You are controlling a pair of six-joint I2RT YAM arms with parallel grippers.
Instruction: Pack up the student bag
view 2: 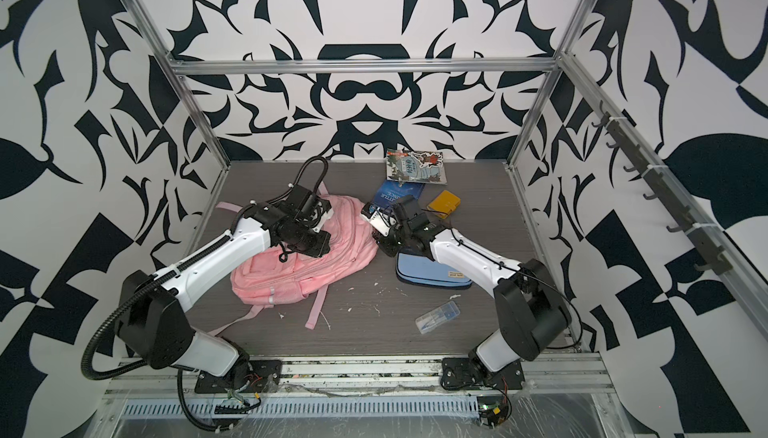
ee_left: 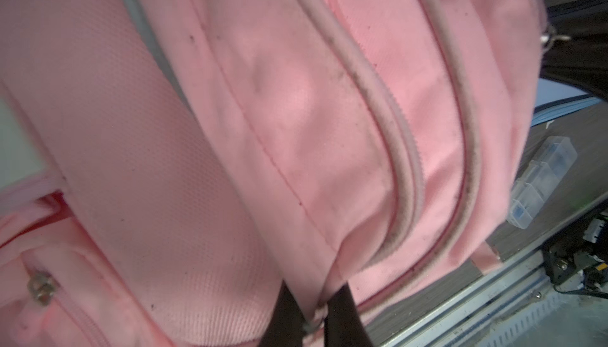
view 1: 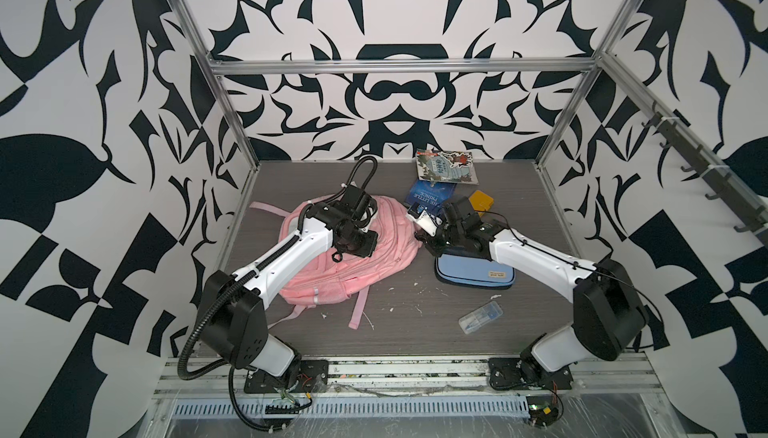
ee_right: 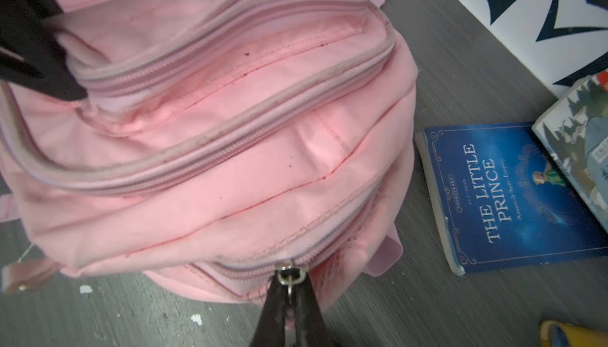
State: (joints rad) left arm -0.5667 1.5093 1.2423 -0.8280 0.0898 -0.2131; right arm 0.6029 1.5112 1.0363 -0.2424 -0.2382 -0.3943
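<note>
At the front, clear box (view 1: 481, 317) on worktop (view 1: 415, 332). Further back, bag (view 1: 386, 249) flat, left of centre. On its fabric, left claw (ee_left: 314, 309) pinched tight (probably by a zip); right claw (ee_right: 291, 291) closed on zip pull (ee_right: 289, 278). Beyond, blue book (view 1: 430, 198).

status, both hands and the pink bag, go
Left hand pinching student bag fabric. Right hand shut on zip pull. Zips look closed. Blue book beside bag, nothing blocking.

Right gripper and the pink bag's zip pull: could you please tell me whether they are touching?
Touching. The right wrist view shows the right gripper shut on the student bag's metal zip pull.
</note>
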